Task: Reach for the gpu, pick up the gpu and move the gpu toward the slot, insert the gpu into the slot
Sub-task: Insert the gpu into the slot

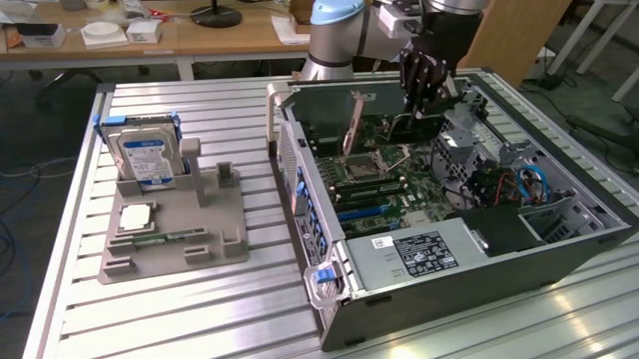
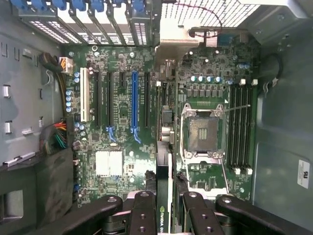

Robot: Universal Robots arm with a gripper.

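My gripper (image 1: 420, 111) hangs inside the open computer case (image 1: 559, 247), above the back half of the motherboard (image 1: 384, 187). It is shut on the gpu (image 1: 411, 127), a thin dark card held upright a little above the board. In the wrist view the gpu (image 2: 164, 196) appears edge-on between the black fingers (image 2: 144, 213), with a green logo on its side. It sits between the row of expansion slots and the CPU socket (image 2: 203, 133). The blue slot (image 2: 134, 105) and a black slot (image 2: 146, 100) run parallel to the card, just beside it.
A grey fixture (image 1: 175, 228) in the exterior view's left holds an upright silver hard drive (image 1: 145, 153), a CPU chip (image 1: 135, 218) and a green memory stick (image 1: 164, 238). The power supply (image 1: 420, 250), drive cage and cables (image 1: 529, 183) crowd the case's near end.
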